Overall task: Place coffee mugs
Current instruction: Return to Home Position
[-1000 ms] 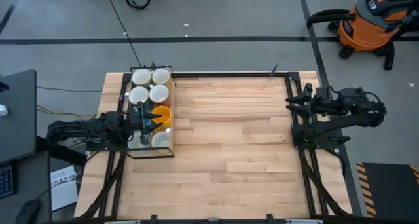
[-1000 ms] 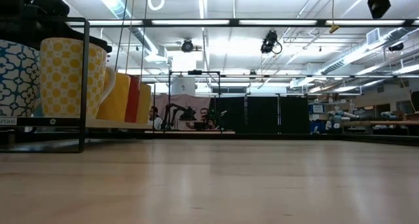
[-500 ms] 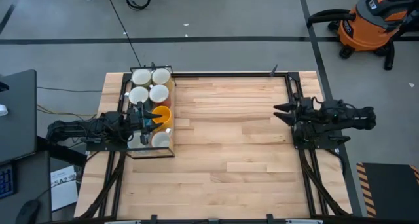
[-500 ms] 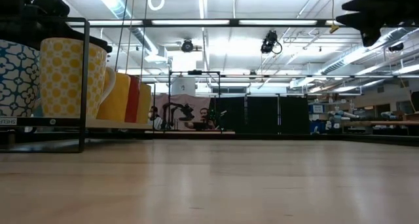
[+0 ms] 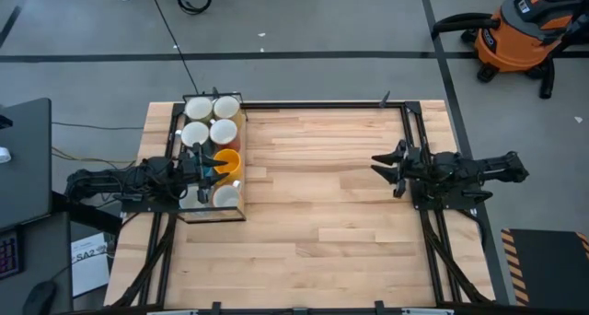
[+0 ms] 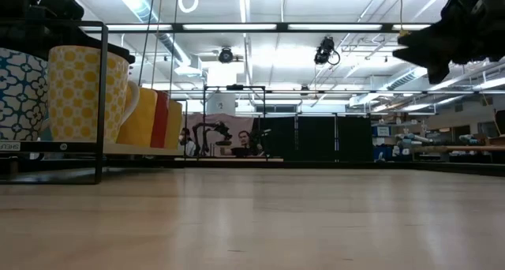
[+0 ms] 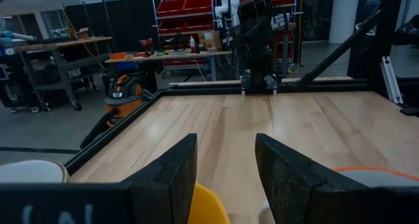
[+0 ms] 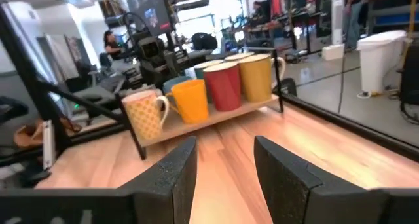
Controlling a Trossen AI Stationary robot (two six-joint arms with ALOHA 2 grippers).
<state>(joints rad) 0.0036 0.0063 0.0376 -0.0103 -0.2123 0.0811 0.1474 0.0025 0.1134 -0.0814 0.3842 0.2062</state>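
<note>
- Coffee mugs stand packed together on a low wooden shelf with a black metal frame.
- Seen level from the table, a pale yellow dotted ceramic mug stands at the shelf's near end, with a blue-and-white patterned mug beside it.
- Farther along the shelf come a plain orange mug and a red mug, close against each other.
- From above, several white mug rims show at the shelf's far end.
- The left gripper hangs directly over the shelf, just above the mugs; its dark fingers are moderately apart and hold nothing.
- The right gripper is well apart from the shelf, raised over the light wooden table and pointing towards the shelf; its fingers are partly open and empty.
</note>
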